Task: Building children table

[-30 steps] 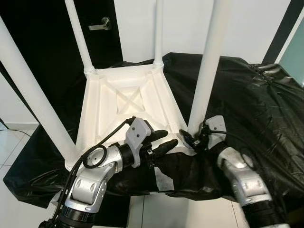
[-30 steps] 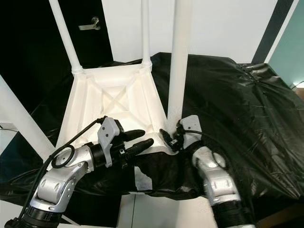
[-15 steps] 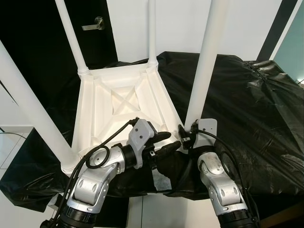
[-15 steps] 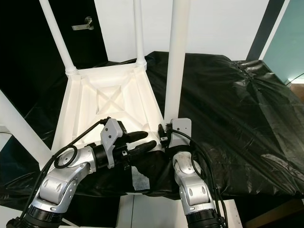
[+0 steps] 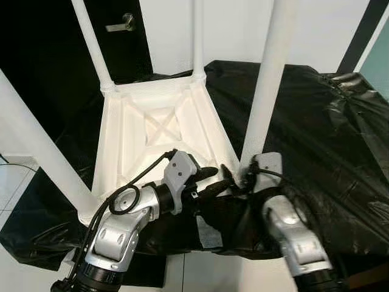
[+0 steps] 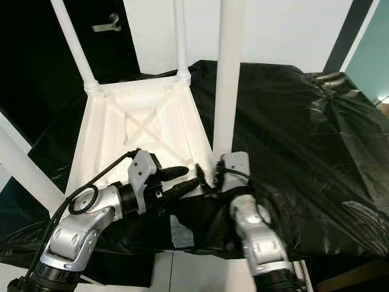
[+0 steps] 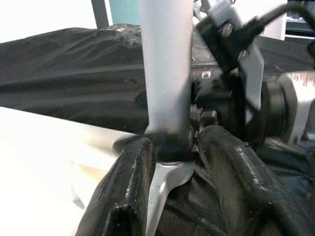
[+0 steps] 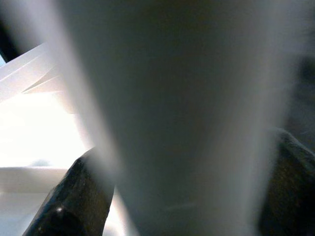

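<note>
A white children's table (image 5: 158, 121) lies upside down on a black sheet, its four legs pointing up. My right gripper (image 5: 243, 175) is open around the base of the near right leg (image 5: 267, 79); in the right wrist view that leg (image 8: 182, 108) fills the gap between the black fingers (image 8: 74, 201). My left gripper (image 5: 217, 177) is open at the same corner of the table, just left of the leg's socket. In the left wrist view its fingers (image 7: 128, 177) frame the leg's base (image 7: 167, 93), with the right wrist behind it.
The black sheet (image 5: 328, 128) covers the raised surface, whose front edge is under my arms. The other legs stand at near left (image 5: 36, 152), far left (image 5: 91, 42) and far right (image 5: 197, 36). A dark door with a handle (image 5: 118, 25) is behind, and tiled floor (image 5: 12, 188) lies to the left.
My right wrist and forearm have turned around the base of the near right leg. The left gripper has stayed at the corner. The camera has shifted a little.
</note>
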